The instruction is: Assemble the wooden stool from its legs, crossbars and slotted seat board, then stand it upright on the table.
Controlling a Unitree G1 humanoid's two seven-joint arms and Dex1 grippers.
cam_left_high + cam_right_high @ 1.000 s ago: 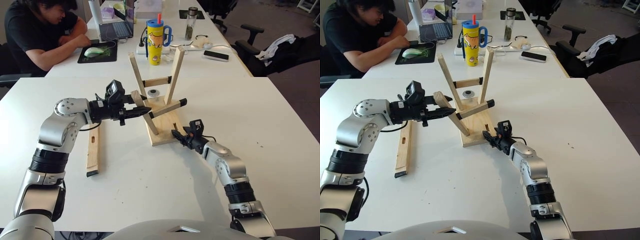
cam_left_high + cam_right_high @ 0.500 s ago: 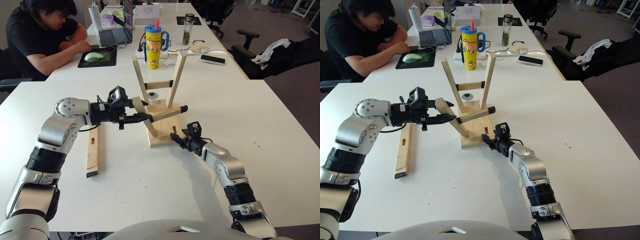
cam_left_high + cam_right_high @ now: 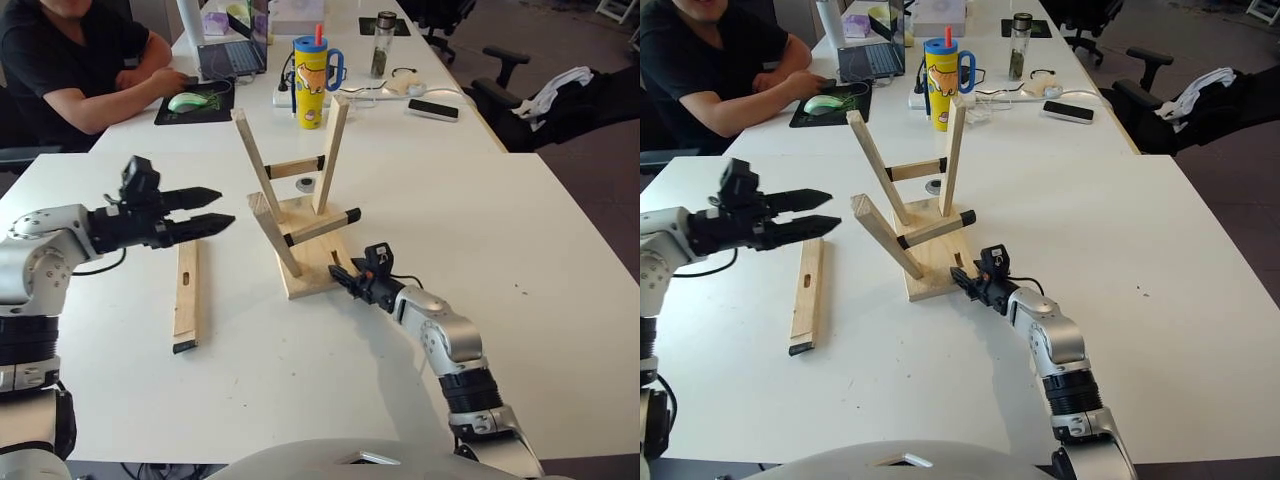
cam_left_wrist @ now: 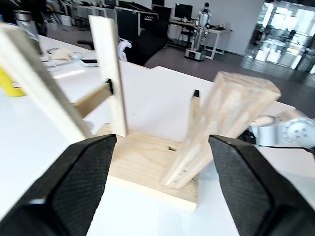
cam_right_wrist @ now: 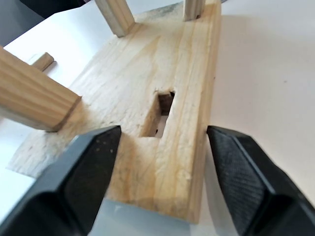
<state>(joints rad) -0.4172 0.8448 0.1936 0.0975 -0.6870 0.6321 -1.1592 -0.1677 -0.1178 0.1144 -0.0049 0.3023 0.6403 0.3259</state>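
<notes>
Jaws on the left arm stand apart and clamp nothing; whether those on the right clamp the seat board is unclear. The left gripper (image 3: 226, 204) hangs above the table (image 3: 560, 260) toward its left edge, fingers pointing at the stool and well apart from it. The right gripper (image 3: 338, 272) sits low at the near end of the seat board (image 3: 315, 280), a pad on either side of that end; whether either pad touches the wood I cannot tell.

The stool lies upside down about mid-table, its seat board flat on the surface. Two legs (image 3: 254, 150) rise from the far end, joined by a short crossbar (image 3: 296, 168). A third leg (image 3: 275, 235) tilts steeply toward the left, and a dark-tipped crossbar (image 3: 320, 226) runs from it to the right. Its foot is in view, meeting the face of the board. An open slot (image 5: 160, 110) shows near the board's end.

A loose slotted leg (image 3: 185, 295) lies flat near the left edge, below the left gripper. Just behind the stool rests a small round object (image 3: 305, 185), too small to identify. On the next table beyond stand a yellow cup (image 3: 312, 85) and a phone (image 3: 432, 110).
</notes>
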